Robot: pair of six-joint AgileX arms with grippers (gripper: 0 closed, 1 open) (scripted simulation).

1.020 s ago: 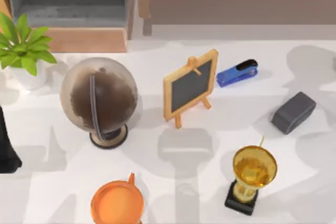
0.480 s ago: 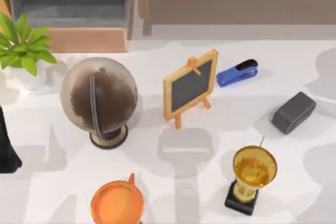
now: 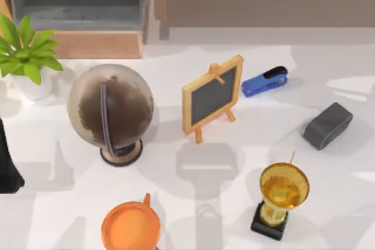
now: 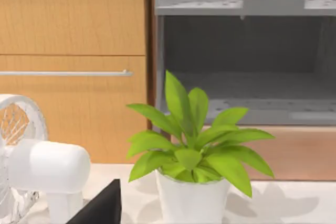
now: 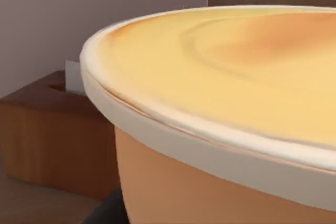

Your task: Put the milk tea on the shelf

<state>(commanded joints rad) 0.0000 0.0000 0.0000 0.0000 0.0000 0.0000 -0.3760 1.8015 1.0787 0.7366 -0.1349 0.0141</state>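
One cup of milk tea (image 5: 220,129) sits right up against the right wrist camera, its pale rim and tan lid close to the lens; whether the right pincer is clamped on it I cannot tell. No writing is readable. On the bench (image 3: 176,203) stand a globe (image 3: 111,112), chalkboard (image 3: 212,96), stapler (image 3: 265,81) and trophy (image 3: 281,197). The shelf (image 4: 247,66) rises behind a potted plant (image 4: 194,161).

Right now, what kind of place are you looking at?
Likely a rendered office or study desk: a globe, a blue stapler and a small chalkboard easel share a white tabletop, with a wooden shelf unit behind.
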